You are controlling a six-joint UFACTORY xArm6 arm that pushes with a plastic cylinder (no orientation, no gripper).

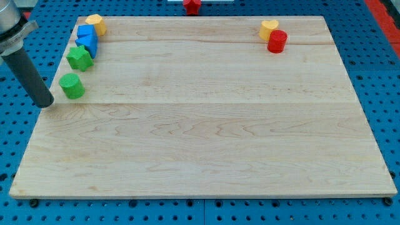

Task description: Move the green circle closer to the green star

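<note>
At the view's far left, the rod slants down from the arm, and its tip [45, 104] rests on the board's [206, 144] left edge; the rig has no claw, so nothing opens, closes or is held. Just to the right of the tip, near but seemingly apart from it, sits the green circle [72, 85], slightly higher in the view. Up and a little right of the circle lies the green star [80, 57], with a narrow gap of bare wood between the two. Above the star, two blue blocks [87, 39] are stacked close along the edge, and a yellow block [95, 24] sits at the top left corner. The line from circle to star runs toward the view's top, so the tip likely needs to get below the circle before pushing; from its present side spot, a push would probably send the circle rightward. Far across at the top right sit a yellow heart [269, 29] and a red cylinder [277, 41], touching. A red block [192, 5] lies off the board at the top.
</note>
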